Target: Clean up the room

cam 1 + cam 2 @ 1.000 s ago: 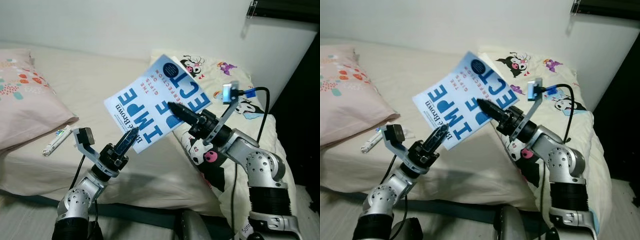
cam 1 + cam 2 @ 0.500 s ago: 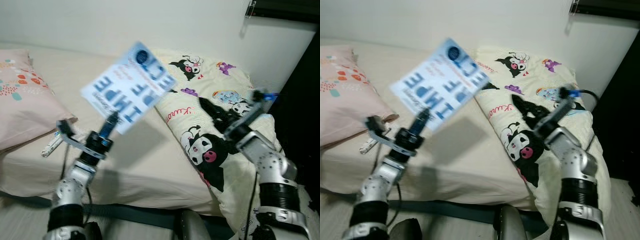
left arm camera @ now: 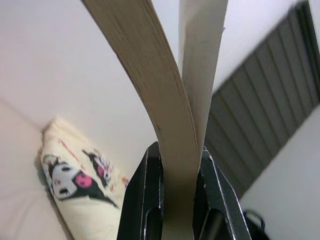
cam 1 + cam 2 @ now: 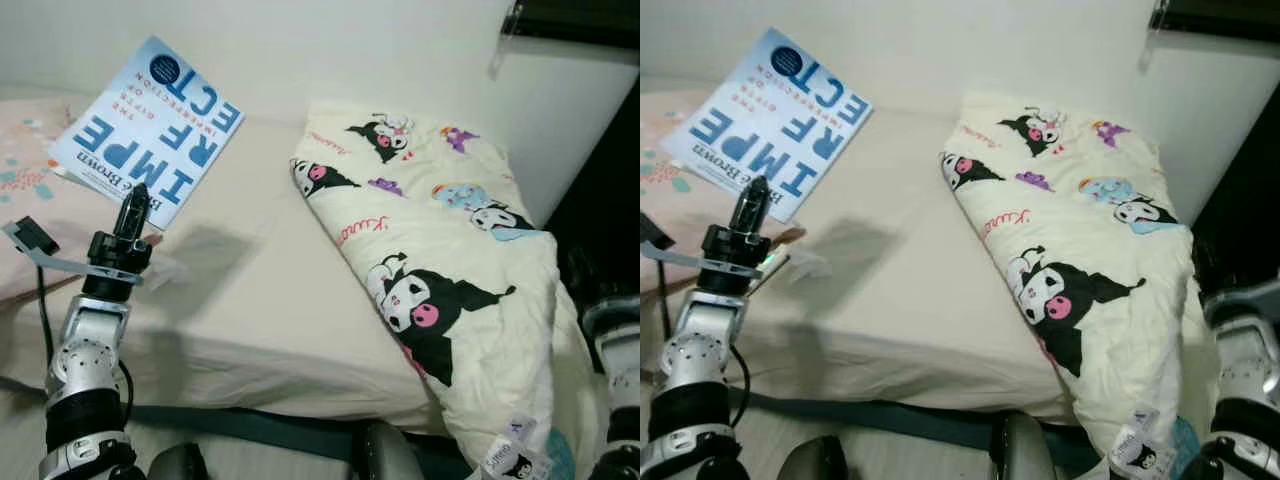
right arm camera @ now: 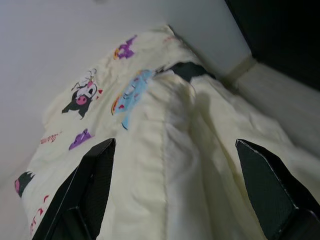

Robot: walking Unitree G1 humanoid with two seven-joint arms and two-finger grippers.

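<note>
A wide bed with a plain cream sheet spans the scene, set against a white wall. Along its right side lies a bulky cream quilt printed with black-and-white cartoon characters, folded into a long heap that reaches from the wall to the bed's near edge and hangs over it. At the bed's left end sits a pale pink pillow with small coral and teal motifs. A dark blind with horizontal slats appears in the left wrist view.

The silver left arm rises upright at the left, and the left gripper points upward, its jaws clenched on the lower edge of a light blue and white paperback book with large dark blue lettering. The book is held in the air above the pillow end of the bed, tilted, cover toward the camera, text upside down. In the left wrist view the black fingers pinch the cream page block, one cover bowing away from the pages.

The right gripper hovers beside the quilt, its jaws spread wide and holding nothing.
</note>
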